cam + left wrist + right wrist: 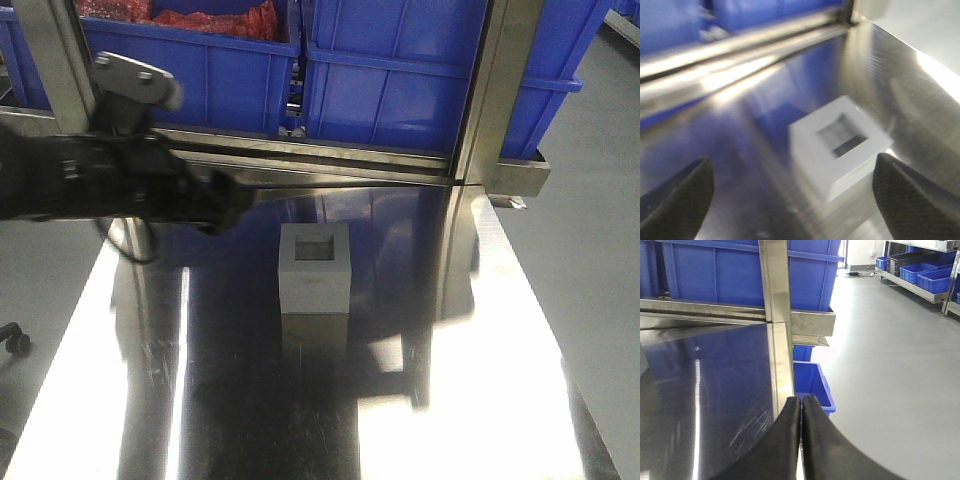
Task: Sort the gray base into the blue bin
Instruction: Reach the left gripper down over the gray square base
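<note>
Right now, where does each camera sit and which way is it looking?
Exterior front: raised at the near end, looking down and forward over the steel table, gray base and blue bins behind; left arm shows.
Left wrist: low over the table, facing the base; left fingers spread at both lower corners.
Right wrist: at the table's right edge, facing the floor and a lower bin; right fingers closed together.
Shared: front and left wrist both see the base.

Front view, high, and left wrist view, close behind the left gripper (792, 164), share the gray base (315, 275) ahead; right wrist view faces the table (715, 390) edge.
</note>
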